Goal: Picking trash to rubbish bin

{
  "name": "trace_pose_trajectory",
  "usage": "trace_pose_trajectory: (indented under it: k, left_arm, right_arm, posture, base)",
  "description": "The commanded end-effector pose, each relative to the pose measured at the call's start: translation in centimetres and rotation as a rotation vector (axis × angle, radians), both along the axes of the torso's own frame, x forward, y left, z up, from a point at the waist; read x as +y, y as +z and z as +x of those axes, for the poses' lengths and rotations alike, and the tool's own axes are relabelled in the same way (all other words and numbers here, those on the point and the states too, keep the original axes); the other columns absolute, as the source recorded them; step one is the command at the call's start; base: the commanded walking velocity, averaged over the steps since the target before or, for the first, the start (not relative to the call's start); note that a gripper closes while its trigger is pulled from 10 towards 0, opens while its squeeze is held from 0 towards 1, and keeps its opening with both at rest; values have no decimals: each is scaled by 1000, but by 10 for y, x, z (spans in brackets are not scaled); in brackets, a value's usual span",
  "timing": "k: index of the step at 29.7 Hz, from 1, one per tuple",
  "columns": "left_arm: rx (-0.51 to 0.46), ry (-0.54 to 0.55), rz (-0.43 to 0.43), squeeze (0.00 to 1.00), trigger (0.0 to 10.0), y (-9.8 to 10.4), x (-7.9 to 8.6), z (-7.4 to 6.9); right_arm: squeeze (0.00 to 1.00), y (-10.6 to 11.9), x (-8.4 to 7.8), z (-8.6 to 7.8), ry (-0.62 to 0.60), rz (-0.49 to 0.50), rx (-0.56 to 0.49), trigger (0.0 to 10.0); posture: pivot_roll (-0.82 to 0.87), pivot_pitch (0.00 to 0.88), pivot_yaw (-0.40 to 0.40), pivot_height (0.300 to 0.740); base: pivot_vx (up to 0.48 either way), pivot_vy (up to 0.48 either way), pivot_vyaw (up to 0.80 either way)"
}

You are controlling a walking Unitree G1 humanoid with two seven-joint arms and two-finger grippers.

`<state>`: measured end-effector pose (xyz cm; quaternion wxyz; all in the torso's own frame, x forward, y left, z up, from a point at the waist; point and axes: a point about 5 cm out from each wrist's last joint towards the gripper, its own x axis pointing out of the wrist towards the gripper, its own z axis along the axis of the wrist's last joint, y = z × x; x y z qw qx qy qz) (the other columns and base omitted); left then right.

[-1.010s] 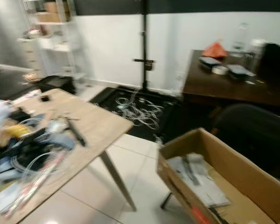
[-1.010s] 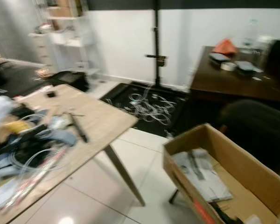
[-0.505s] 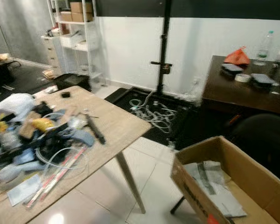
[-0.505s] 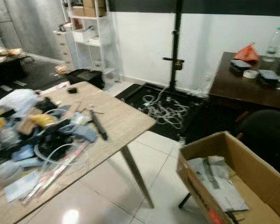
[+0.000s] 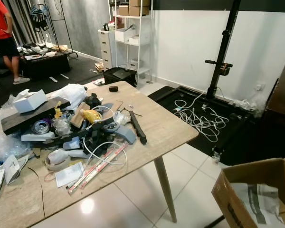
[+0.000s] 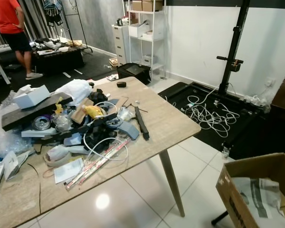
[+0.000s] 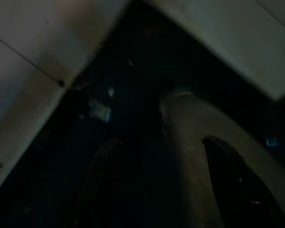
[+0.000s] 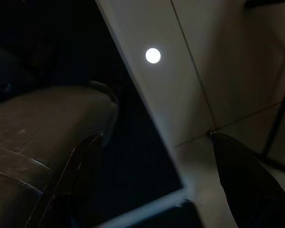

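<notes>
Trash heap (image 5: 80,137) on table (image 5: 166,128), black bar (image 5: 137,127) lengthwise (toward wall)

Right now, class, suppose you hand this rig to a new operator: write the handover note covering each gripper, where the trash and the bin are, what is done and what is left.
Left gripper: hanging idle in the dark, fingers apart, holding nothing.
Right gripper: hanging over the floor tiles, fingers apart, holding nothing.
Trash: a heap of wrappers, cables and boxes on the wooden table, ahead and to the robot's left.
Bin: the cardboard box on the black-legged stand to the right, with some paper already in it.
Done: nothing in hand, so no pick is under way.
Left: approach the table, grasp a piece, carry it to the box, repeat.
</notes>
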<state>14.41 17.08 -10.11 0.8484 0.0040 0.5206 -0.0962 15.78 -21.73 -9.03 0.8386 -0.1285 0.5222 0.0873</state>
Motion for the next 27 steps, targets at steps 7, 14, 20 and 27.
trace_pose_trajectory:
  k: [7, 14, 20, 27]
  left_arm:
    - [42, 5, 16, 0, 10000, -4, 5, -11]
    - [44, 2, 20, 0, 10000, -4, 5, -12]
    - [47, 1, 21, 0, 10000, -4, 5, -12]
    - [50, -3, 22, 0, 10000, -4, 5, -13]
  right_arm:
    - [0, -1, 8, 0, 2, 22, -3, 10000]
    - [0, -2, 8, -1, 3, 22, 0, 10000]
    - [0, -2, 9, -1, 4, 25, 0, 10000]
    - [0, -2, 8, 0, 10, 25, 1, 10000]
  posture:
    - [-116, 71, 31, 740]
    - [-116, 71, 32, 740]
    - [-114, 71, 31, 740]
    - [-113, 69, 29, 740]
  base:
    - [0, 0, 656]
    - [0, 0, 656]
    - [0, 0, 656]
    - [0, 0, 656]
